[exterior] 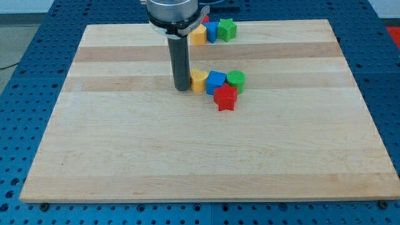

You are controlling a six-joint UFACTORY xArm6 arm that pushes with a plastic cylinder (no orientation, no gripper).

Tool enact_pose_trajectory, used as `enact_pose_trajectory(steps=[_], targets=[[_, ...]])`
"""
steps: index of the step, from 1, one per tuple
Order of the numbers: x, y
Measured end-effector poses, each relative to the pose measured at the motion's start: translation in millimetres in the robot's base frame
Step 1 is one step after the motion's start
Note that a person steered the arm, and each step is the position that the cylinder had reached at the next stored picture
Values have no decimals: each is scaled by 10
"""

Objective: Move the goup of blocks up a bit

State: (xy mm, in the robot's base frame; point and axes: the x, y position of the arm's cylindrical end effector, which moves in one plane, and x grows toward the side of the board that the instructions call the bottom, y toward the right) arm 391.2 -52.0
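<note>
Yellow, blue, green and red: four blocks sit huddled near the middle of the bench [125, 156], a little toward the view's top. The yellow block [199, 80], blue block [216, 81] and green cylinder [236, 79] form a touching row, and the red star-like block [225, 98] is tucked just below the blue one. My tip [182, 89] stands at the view's left end of this row, touching or all but touching the yellow block.

A second cluster lies at the bench's top edge: another yellow block [198, 35], another blue block [211, 30], a green star [227, 29] and a sliver of red mostly hidden behind the arm.

From this side position, a push would likely drive the row toward the view's right rather than up. Even from below, contact on the red block alone could split the group, with the yellow or green end slipping off. Pushing too far risks merging with the top cluster.

The rod hangs straight down from the arm's grey collar at the view's top. It carries no jaws, so there is nothing to spread or pinch.
</note>
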Motion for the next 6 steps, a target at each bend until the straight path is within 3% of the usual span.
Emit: enact_pose_trajectory(steps=[1,2,3,4,6], targets=[[-30,-158],[403,-310],[863,139],[902,819],[536,921]])
